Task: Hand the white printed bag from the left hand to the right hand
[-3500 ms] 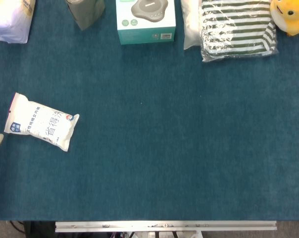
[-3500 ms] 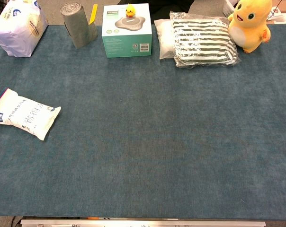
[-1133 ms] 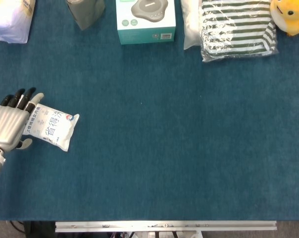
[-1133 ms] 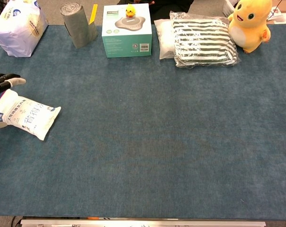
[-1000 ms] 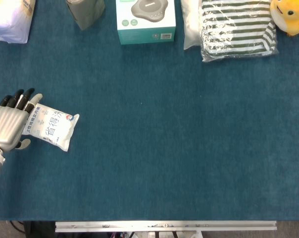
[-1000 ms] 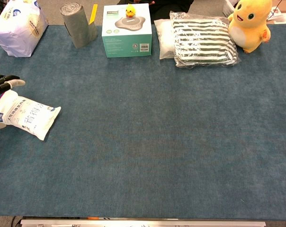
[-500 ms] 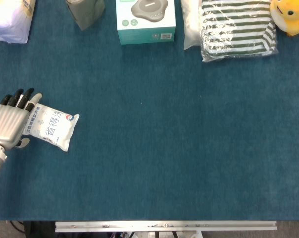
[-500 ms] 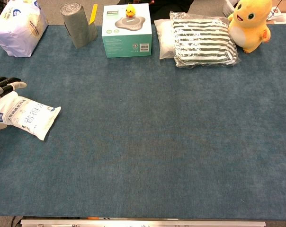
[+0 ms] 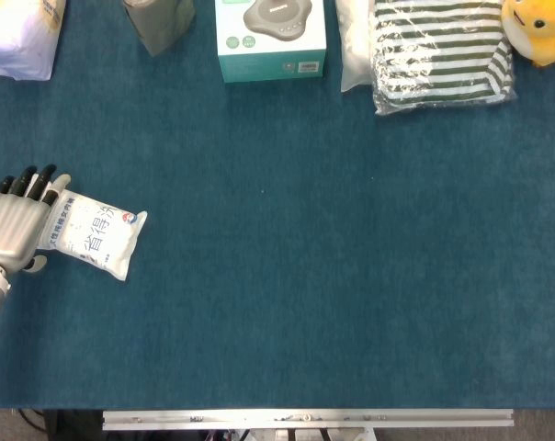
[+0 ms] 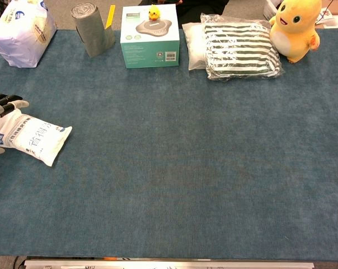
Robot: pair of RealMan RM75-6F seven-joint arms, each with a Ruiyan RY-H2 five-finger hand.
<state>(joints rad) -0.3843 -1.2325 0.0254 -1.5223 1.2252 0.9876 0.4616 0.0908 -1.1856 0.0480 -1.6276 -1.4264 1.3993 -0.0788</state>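
Note:
The white printed bag lies flat on the blue table near its left edge, with blue characters on its face; the chest view shows the bag too. My left hand lies over the bag's left end with its fingers stretched out and apart. Its thumb sits at the bag's near side, and no grip on the bag shows. In the chest view the dark fingers and part of the palm of this hand show, at the frame's left edge. My right hand is in neither view.
Along the far edge stand a white package, a grey roll, a teal box, a striped cloth in plastic and a yellow plush toy. A metal rail marks the near edge.
My left hand came in from the left edge onto the bag's left end, then slid slightly left over the last second. The bag has not moved.

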